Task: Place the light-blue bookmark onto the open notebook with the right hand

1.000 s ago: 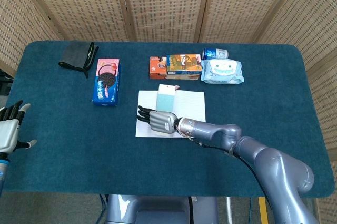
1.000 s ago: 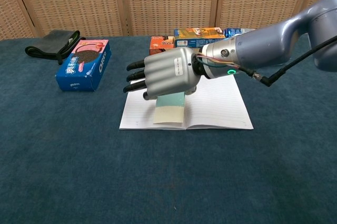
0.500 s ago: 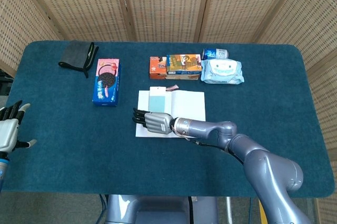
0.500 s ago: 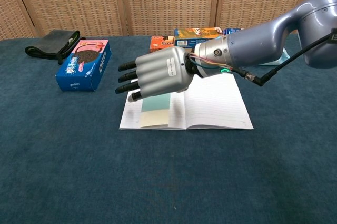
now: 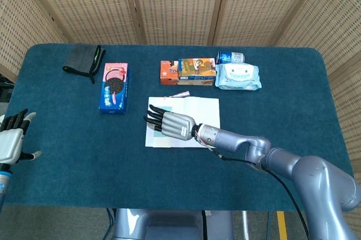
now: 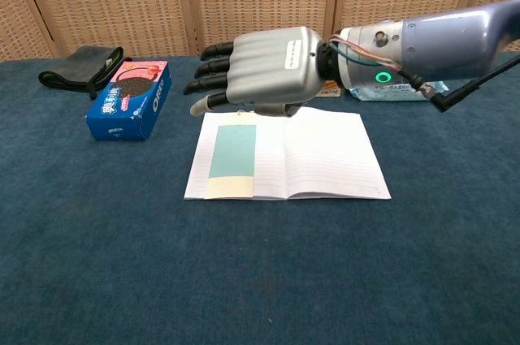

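Surface: table (image 5: 67, 172) covered edge to edge in dark teal felt-like cloth; rounded far corners show in the head view.
Room: woven wicker-pattern screen panels (image 5: 180, 3) in wooden frames stand behind the table, filling the top of both views.
Open notebook (image 6: 325, 158): lies flat at frame centre, lined white pages, spine running toward the screens.
Light-blue bookmark (image 6: 233, 152): lies flat on the notebook's left page, long side parallel to the spine; pale cream strip at its near end. No hand touches it.
Right hand (image 6: 264, 73): above the far left part of the notebook, palm down, clear of the paper in the chest view. Fingers (image 6: 213, 67) extended side by side toward frame left, slightly apart, holding nothing. Green ring light glows on the wrist.
Left hand (image 5: 11, 141): at the left edge of the head view, over the table's left edge, fingers spread and pointing up, holding nothing.
Cookie box (image 5: 114, 86): blue and pink, left of the notebook, well apart.
Black pouch (image 5: 83, 60): upper left of the table.
Snack boxes (image 5: 189, 71): orange, stacked, just beyond the notebook's far edge.
Wipes pack (image 5: 239, 76): pale blue, right of the snack boxes.
Can (image 5: 230, 57): blue and white, on its side behind the wipes pack.
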Robot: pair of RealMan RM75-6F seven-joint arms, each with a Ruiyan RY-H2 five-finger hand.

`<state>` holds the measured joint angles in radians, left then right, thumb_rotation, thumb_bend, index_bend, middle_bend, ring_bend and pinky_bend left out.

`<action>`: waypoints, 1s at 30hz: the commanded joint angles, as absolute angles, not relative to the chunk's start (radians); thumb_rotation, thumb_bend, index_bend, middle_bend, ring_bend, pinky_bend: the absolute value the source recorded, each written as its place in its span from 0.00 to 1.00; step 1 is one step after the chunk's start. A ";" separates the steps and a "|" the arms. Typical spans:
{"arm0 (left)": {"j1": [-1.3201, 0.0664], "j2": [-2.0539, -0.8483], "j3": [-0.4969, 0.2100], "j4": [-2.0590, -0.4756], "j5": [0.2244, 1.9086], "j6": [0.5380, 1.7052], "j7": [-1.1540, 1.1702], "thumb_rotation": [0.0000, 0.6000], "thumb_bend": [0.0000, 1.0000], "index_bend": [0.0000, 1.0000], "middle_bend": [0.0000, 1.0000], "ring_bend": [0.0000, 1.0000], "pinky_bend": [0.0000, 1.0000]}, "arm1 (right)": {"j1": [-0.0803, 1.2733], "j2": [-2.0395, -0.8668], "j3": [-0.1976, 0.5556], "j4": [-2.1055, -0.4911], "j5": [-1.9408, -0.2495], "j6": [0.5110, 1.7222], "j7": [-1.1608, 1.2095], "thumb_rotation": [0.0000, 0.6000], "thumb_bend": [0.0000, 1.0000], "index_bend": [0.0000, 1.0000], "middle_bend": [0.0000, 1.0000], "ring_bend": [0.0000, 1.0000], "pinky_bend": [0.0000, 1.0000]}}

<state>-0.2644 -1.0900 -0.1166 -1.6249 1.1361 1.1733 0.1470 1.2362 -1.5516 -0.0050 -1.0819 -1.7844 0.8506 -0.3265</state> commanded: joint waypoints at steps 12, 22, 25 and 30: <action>-0.269 -1.090 -0.102 -1.630 1.163 1.172 0.147 1.00 0.00 0.00 0.00 0.00 0.00 | 1.107 -1.516 0.086 -1.415 -1.085 0.651 -0.494 1.00 1.00 0.00 0.00 0.00 0.00; -0.271 -1.083 -0.106 -1.626 1.148 1.165 0.131 1.00 0.00 0.00 0.00 0.00 0.00 | 1.154 -1.644 0.093 -1.308 -1.023 0.662 -0.574 1.00 1.00 0.00 0.00 0.00 0.00; -0.272 -1.084 -0.108 -1.623 1.143 1.161 0.129 1.00 0.00 0.00 0.00 0.00 0.00 | 1.161 -1.664 0.094 -1.292 -1.015 0.662 -0.583 1.00 1.00 0.00 0.00 0.00 0.00; -0.274 -1.084 -0.106 -1.623 1.143 1.159 0.131 1.00 0.00 0.00 0.00 0.00 0.00 | 1.172 -1.687 0.094 -1.267 -1.006 0.659 -0.595 1.00 1.00 0.00 0.00 0.00 0.00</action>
<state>-0.2739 -1.0845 -0.1063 -1.6231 1.1426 1.1594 0.1311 1.1701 -1.6851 0.0947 -1.2696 -1.0072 0.6604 -0.5937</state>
